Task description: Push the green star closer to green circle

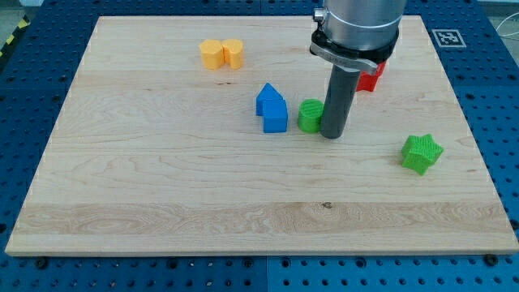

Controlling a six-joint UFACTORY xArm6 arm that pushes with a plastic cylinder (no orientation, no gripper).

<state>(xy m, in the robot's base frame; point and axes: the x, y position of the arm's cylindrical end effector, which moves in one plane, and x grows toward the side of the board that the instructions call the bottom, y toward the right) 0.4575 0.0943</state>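
Observation:
The green star (422,152) lies on the wooden board at the view's right, a little below the middle. The green circle (309,115) stands near the board's centre, just right of a blue block. My tip (331,135) rests on the board right against the green circle's right side, partly hiding it. The rod rises from there to the arm's grey body at the view's top. The star is well to the right of my tip and slightly lower.
A blue triangular block and a blue cube sit touching each other left of the green circle. Two yellow blocks (221,53) lie together at the upper left. A red block (371,75) is partly hidden behind the arm at the upper right. The board's right edge (478,154) is near the star.

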